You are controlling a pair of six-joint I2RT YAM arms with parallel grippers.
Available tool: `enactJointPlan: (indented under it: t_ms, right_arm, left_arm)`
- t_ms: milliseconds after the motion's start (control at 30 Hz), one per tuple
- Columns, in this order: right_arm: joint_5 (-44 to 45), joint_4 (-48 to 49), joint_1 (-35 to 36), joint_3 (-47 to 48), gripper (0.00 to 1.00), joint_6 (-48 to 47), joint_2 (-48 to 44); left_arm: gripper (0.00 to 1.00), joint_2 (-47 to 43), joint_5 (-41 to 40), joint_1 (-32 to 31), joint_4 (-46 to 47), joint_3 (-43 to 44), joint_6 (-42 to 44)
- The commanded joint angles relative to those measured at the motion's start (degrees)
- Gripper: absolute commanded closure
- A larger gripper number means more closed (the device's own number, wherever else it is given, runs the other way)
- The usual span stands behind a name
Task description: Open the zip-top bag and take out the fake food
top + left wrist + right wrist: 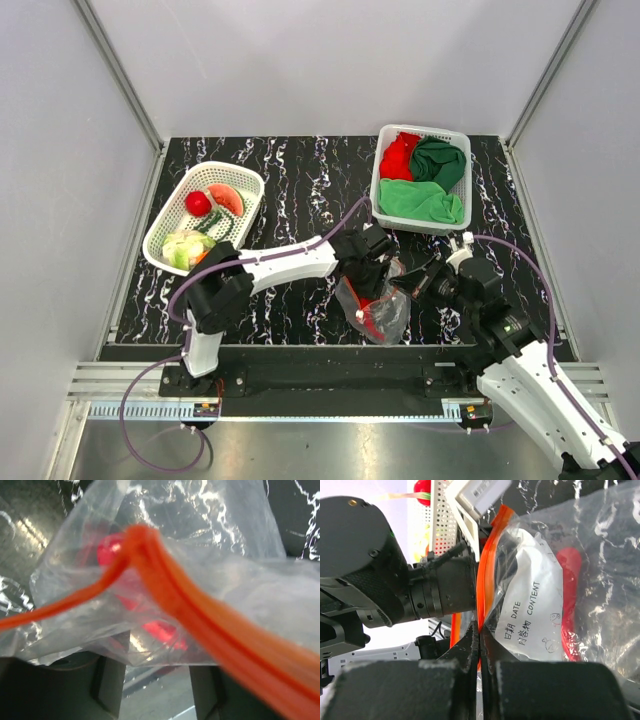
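From above, the zip-top bag [372, 308] lies mid-table between the 2 arms, with most fake food [212, 208] in the white basket [152, 243]; the left gripper [372, 268] and right gripper [412, 282] meet at its mouth. Left wrist: jaws parted, pinching nothing, the orange zip strip [200, 615] draped just ahead over a red piece [112, 550]. Right wrist: jaws closed on the strip, likely anchoring 1 lip so the mouth can spread
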Motion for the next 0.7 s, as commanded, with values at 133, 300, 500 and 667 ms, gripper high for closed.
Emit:
enactJointPlan:
  t_ms: [133,300,500,667]
  right_arm:
    - [0.87,0.28,0.14,-1.15,1.00,2.04,-1.55]
    - [0.60,0.02,0.14,-1.59,1.00,1.95,-2.07]
    - [-0.10,-1.39,0.14,-2.12,1.00,1.42,-2.87]
    - [-0.36,-3.58,0.14,-1.68,1.00,-0.16,-3.22]
  left_arm:
    - [0.45,2.84,-2.32,-0.06,5.02,-1.23,-0.96]
    - [0.44,3.72,-5.58,-0.06,6.16,-3.69,0.18]
    - [0.55,5.56,-6.46,-0.06,9.06,-4.22,1.06]
    - [0.71,3.90,-8.30,-0.06,9.24,-3.78,2.82]
